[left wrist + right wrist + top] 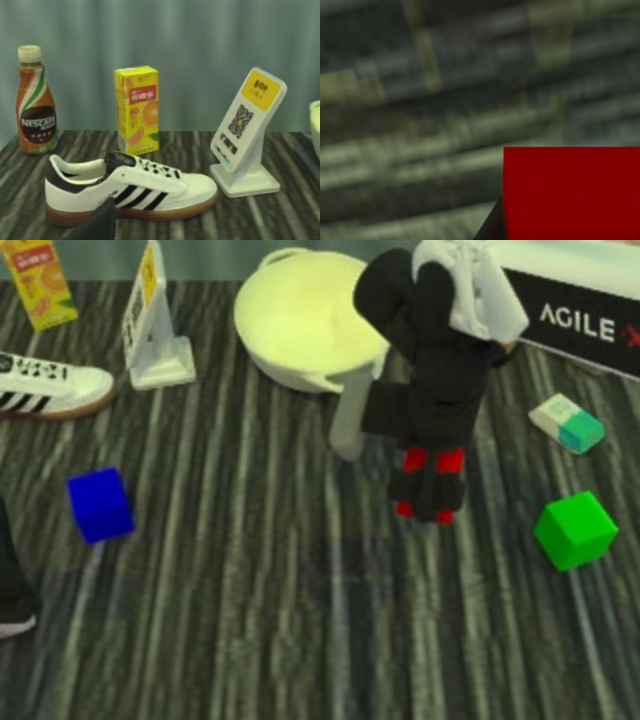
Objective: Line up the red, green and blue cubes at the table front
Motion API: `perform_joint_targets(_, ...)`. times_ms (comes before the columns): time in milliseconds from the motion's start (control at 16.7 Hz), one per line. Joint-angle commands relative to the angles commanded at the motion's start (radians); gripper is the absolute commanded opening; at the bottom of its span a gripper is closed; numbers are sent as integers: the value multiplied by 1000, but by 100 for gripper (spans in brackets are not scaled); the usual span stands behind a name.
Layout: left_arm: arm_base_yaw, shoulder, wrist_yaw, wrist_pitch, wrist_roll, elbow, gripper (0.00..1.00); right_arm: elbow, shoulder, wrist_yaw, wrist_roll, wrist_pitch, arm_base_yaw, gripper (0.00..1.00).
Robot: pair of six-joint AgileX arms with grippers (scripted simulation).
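Right arm: black and white, reaching from the table's far right edge toward the middle, wrist pointed down at the table (pixel 250 640).
Right pincer (pixel 426 502): over the middle of the table, clenched on the red cube (pixel 428 462); red showing between and beside the dark fingers from above, a flat red face filling a corner of the right wrist view (pixel 570 192).
Left arm: parked at the table's left edge, only a dark sliver showing; fingers' state cannot tell.
Blue cube (pixel 100 504): glossy, sharp-edged, resting on the left side, well apart from the pincer.
Green cube (pixel 575 530): same shape and gloss, on the right side.
Table surface: streaked dark grey, black and pale wood-grain stripes.
Other things: white and teal eraser (pixel 566 423) near the green cube; pale round bowl (pixel 300 320) at the back; white striped sneaker (pixel 50 385) on the left.
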Motion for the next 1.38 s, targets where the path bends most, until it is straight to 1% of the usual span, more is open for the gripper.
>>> perform_joint_targets(120,0,0,0,0,0,0,100,58,28,1,37,-30,79,0)
perform_joint_targets(480,0,0,0,0,0,0,100,254,118,2,171,-136,355,0)
perform_joint_targets(600,0,0,0,0,0,0,100,297,135,3,201,-157,418,0)
perform_joint_targets(720,0,0,0,0,0,0,100,313,141,3,214,-165,441,0)
perform_joint_targets(1020,0,0,0,0,0,0,100,294,138,2,213,-147,440,0)
perform_joint_targets(1380,0,0,0,0,0,0,100,116,162,3,217,58,441,0)
